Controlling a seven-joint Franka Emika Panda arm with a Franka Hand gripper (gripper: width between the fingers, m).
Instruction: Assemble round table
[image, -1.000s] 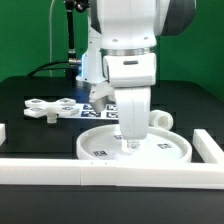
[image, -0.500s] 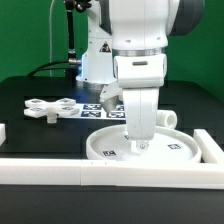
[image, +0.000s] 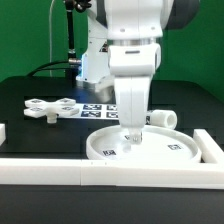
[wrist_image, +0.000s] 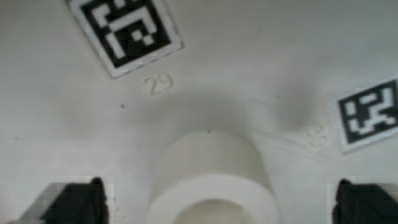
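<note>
**Exterior view.** The gripper (image: 133, 143) pointed straight down into the round disc (image: 172, 150), which lay on the table (image: 30, 135). Its fingertips were close to the disc's floor. The leg (image: 160, 118) sat just behind the gripper, at the disc's far rim. The cross-shaped base (image: 45, 108) lay well apart from it, toward the exterior view's left.

**Wrist view.** The fingers (wrist_image: 75, 200) were spread wide and gripped nothing. A white tubular stub (wrist_image: 214, 175) on the tagged disc stood between them, clear of both.
</note>
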